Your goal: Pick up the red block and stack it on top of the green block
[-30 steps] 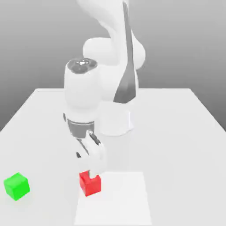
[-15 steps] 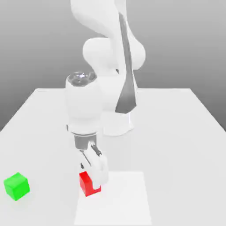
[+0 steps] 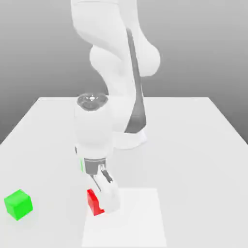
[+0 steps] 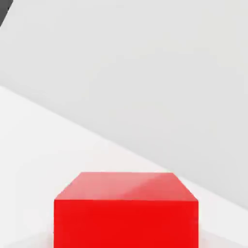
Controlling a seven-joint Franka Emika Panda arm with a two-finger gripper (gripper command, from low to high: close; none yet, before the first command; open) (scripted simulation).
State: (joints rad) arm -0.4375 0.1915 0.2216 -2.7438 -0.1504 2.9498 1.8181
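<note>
While pincer [image 3: 99,203] clamps red block [image 3: 93,202], exterior view alone — green block [image 3: 18,204].

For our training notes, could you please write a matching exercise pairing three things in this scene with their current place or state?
Column one:
1. red block
2. green block
3. gripper

Column two:
A. alone on the table near the exterior view's left edge
B. lowered to the table and shut
C. between the gripper's fingers, partly hidden by the hand

Pairs: 1-C, 2-A, 3-B
</note>
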